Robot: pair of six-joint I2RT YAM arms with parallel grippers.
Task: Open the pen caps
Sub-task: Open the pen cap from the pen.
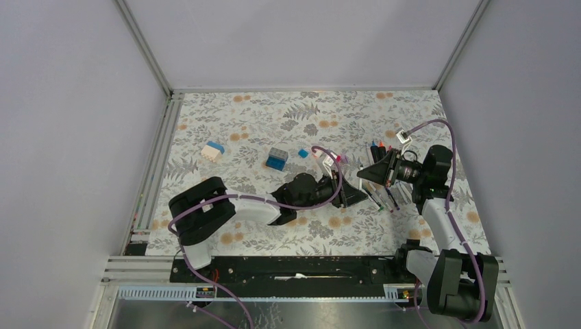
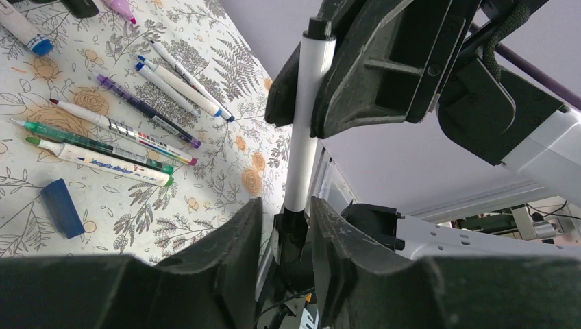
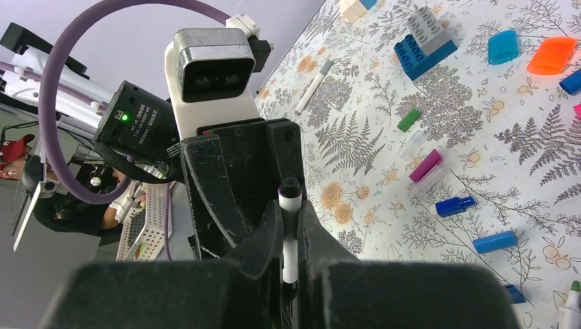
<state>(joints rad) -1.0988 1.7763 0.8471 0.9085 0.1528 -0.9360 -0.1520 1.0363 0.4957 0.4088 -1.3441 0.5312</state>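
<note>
My right gripper (image 3: 291,205) is shut on a white pen (image 3: 290,236) and holds it in the air over the table's right side. The right gripper (image 1: 375,175) faces the left gripper (image 1: 360,194). The pen (image 2: 306,123) runs down to its black cap (image 2: 291,233), which sits between the fingers of my left gripper (image 2: 286,205). A thin gap shows beside the cap on its left side. Loose pen caps lie on the mat: blue (image 3: 505,46), orange (image 3: 551,55), green (image 3: 409,120), pink (image 3: 425,166) and another blue cap (image 2: 62,207).
Several pens (image 2: 123,130) lie side by side on the floral mat under the grippers. A blue-and-grey block (image 1: 277,158) and a white-and-blue block (image 1: 213,151) stand at the middle left. A white pen (image 3: 314,86) lies apart. Grey walls enclose the table.
</note>
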